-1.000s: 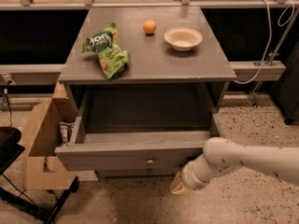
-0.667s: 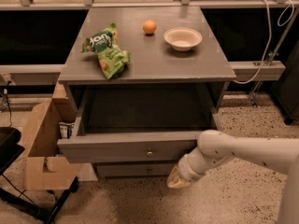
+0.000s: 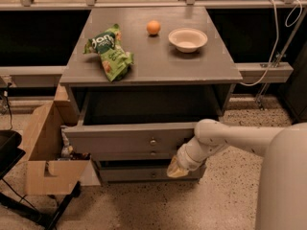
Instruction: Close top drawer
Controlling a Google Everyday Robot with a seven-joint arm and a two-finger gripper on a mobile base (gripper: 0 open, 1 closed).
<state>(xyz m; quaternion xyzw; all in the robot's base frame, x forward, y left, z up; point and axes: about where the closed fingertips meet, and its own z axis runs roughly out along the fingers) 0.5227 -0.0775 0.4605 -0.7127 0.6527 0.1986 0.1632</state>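
The top drawer [image 3: 120, 139] sits further in than it did a second ago. Its front panel is closer under the cabinet top [image 3: 158, 61], and the dark opening behind it is narrower. It is not shut, though: I can see a strip of the interior between the panel and the cabinet's front edge, and the panel stands proud of the lower drawer [image 3: 144, 174].

My gripper [image 3: 176, 168] hangs low at the right end of the drawer front, below the level of the knob [image 3: 153, 141], with the forearm lying across the panel's right edge. The gripper is closed, but I cannot tell which part of the arm is making contact.

I judge the push is working and the task is perhaps halfway done. The contact is off-centre, so the drawer could skew and bind on its runners. The bag of crisps [image 3: 109, 51], the orange [image 3: 153, 27] and the bowl [image 3: 187, 39] on top have not shifted.
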